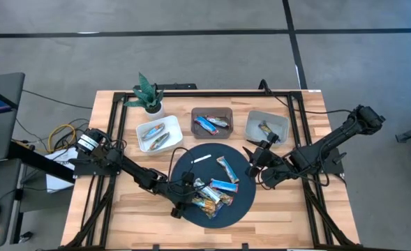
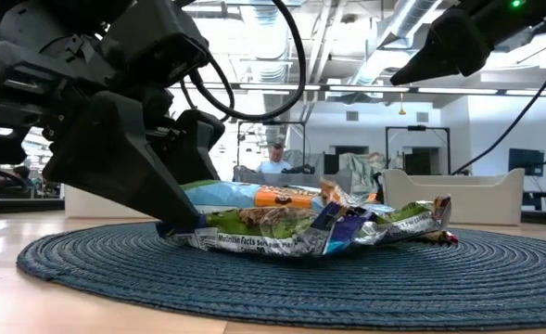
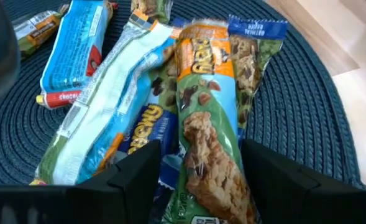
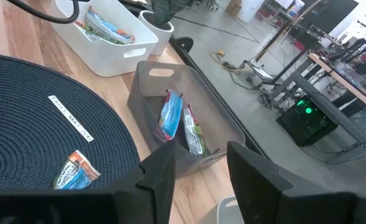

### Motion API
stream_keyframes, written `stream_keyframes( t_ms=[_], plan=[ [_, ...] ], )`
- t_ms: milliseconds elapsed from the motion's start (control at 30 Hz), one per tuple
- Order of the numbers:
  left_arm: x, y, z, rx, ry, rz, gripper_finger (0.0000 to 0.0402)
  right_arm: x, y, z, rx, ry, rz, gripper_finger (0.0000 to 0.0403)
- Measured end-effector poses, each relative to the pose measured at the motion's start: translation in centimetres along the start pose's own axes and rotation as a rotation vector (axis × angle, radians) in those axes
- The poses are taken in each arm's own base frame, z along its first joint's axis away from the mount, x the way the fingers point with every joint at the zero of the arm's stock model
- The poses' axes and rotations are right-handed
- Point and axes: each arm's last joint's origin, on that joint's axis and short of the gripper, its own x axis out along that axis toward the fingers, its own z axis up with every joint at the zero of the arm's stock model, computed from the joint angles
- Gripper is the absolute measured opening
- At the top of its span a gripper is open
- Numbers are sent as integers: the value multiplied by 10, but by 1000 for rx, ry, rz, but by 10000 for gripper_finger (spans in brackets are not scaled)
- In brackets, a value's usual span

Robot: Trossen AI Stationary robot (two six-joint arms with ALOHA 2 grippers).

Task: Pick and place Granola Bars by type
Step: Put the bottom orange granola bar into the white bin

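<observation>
Several granola bars [image 1: 208, 195] lie heaped on a round dark woven mat [image 1: 191, 167]: blue ones, green-and-orange ones and multicoloured ones. My left gripper [image 1: 184, 194] is down at the heap's left end, open. In the left wrist view its fingers stand on either side of a green-and-orange bar [image 3: 207, 143], which lies on top of a blue bar [image 3: 145, 124]. My right gripper [image 1: 250, 155] hangs open and empty above the table, just right of the mat. A thin white strip [image 1: 202, 158] lies on the mat's far part. My left gripper [image 3: 201, 180] comes slanting down from the table's left, its open fingers [image 3: 139, 177] along the green-and-orange bar's near end [image 3: 210, 180]. The bar lies flat on the heap. Whether the fingers touch it, I cannot tell.
Three bins stand behind the mat: a white one [image 1: 156, 134] with bars, a dark one [image 1: 212, 124] holding two bars [image 4: 176, 121], and a light grey one [image 1: 268, 127] with one. A potted plant [image 1: 148, 94] stands at the far left. A person shows in the room beyond.
</observation>
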Motion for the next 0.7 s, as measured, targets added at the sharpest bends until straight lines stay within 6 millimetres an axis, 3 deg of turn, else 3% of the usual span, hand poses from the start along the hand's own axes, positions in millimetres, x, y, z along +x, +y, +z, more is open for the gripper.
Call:
stream_keyframes(
  t_ms=[300,700],
  plan=[
    [0,1,0,12,-2,-1,213,0,0,0,0,0,0,134],
    [0,0,1,29,-6,-6,139,0,0,0,1,0,0,134]
  ],
)
